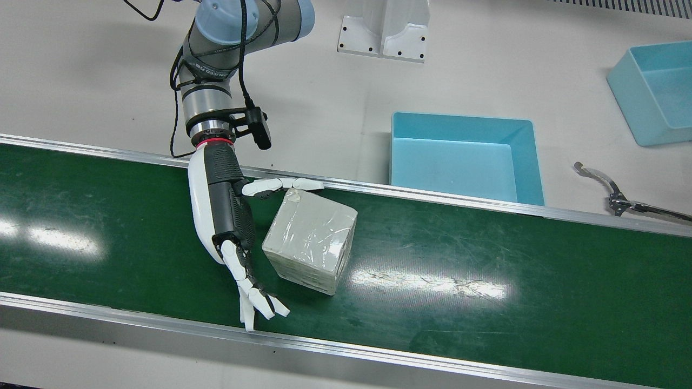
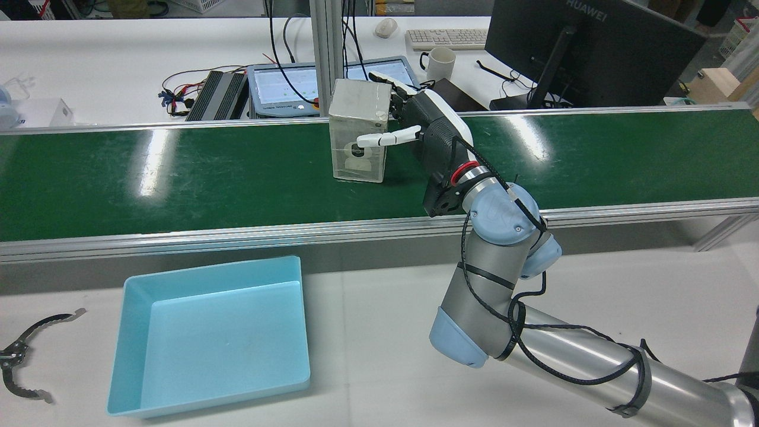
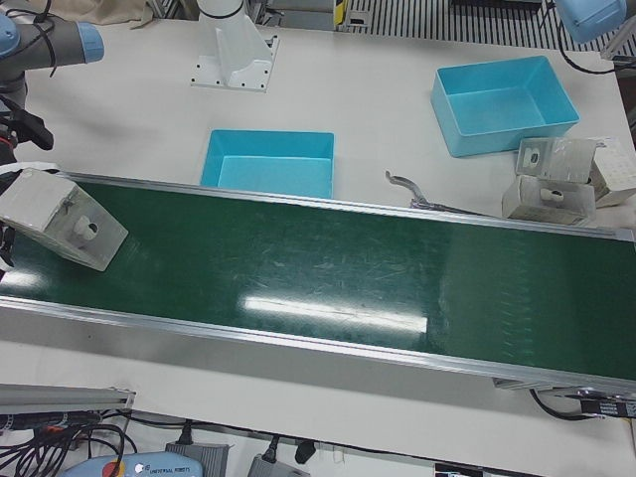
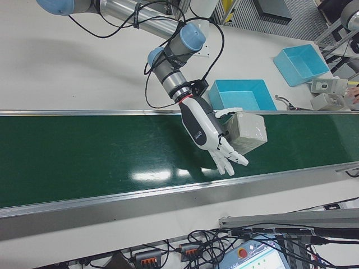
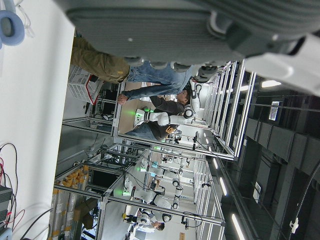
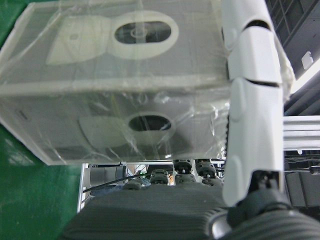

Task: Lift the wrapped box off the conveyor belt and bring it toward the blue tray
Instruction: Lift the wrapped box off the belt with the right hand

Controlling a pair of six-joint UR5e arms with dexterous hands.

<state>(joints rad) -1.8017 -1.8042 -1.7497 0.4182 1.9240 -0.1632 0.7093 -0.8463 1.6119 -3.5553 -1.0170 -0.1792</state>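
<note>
here | wrapped box [image 1: 311, 240] on the green conveyor belt [image 1: 486, 281], left of the blue tray [image 1: 465, 156] on the worktop | right hand [image 1: 230, 216] touches it, thumb on one face; grip closure: cannot tell | film looks slippery, box stiff, probably light | clamp opposite flat faces

The wrapped box [image 1: 311, 240] stands on the conveyor belt [image 1: 486, 281], which runs the table's length between the robot's side and the operators' edge. The right hand [image 1: 227, 216] sits right beside it, one finger [image 1: 281, 185] across the robot-side face. The blue tray [image 1: 465, 159] rests on the tabletop [image 1: 324, 97] behind the belt, towards the robot; a second tray [image 1: 657, 92] lies near the far corner.
</note>
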